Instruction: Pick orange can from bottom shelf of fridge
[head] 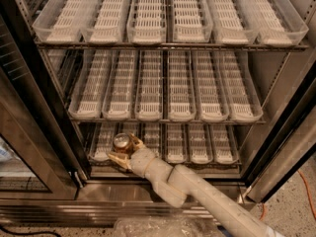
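Observation:
The orange can (121, 142) stands upright at the front of the bottom shelf (197, 157) of the fridge (163, 191), in the second tray from the left; its silver top faces up. My gripper (124, 150) reaches in from the lower right on its pale arm. One tan finger (117, 159) lies in front of and left of the can, the other (136, 142) at its right side, so the fingers sit around the can. I cannot see whether they press on it.
Two brighter racks of empty white slotted trays (163, 83) hang above. The open glass door (24, 147) stands at the left, the dark door frame (281, 152) at the right. An orange cable (306, 191) lies on the speckled floor at lower right.

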### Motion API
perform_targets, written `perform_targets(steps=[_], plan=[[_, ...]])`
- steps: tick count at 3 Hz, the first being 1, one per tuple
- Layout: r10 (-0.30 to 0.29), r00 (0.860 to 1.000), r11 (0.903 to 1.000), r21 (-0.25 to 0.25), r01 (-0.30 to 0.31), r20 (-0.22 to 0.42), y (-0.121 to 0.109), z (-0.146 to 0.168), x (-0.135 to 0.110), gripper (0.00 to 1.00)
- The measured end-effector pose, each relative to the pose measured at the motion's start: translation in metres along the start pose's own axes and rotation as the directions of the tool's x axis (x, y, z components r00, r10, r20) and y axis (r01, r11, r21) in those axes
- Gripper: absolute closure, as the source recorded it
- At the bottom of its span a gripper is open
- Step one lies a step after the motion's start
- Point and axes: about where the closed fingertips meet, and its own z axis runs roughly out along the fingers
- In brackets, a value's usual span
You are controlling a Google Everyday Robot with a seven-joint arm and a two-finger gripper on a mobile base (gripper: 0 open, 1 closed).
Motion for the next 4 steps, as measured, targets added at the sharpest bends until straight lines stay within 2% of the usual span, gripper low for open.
perform_targets(steps=[1,2,3,4], plan=[[-0.001,1.000,1.0000,-0.003,0.001,0.000,0.0012,0.0016,-0.0001,0.48],[-0.001,1.000,1.0000,-0.003,0.001,0.000,0.0012,0.0017,-0.0001,0.71],[-0.001,1.000,1.0000,-0.003,0.001,0.000,0.0011,0.0017,-0.0013,1.00],[-0.001,1.000,1.0000,-0.003,0.001,0.000,0.0009,0.0017,-0.0041,1.00]])
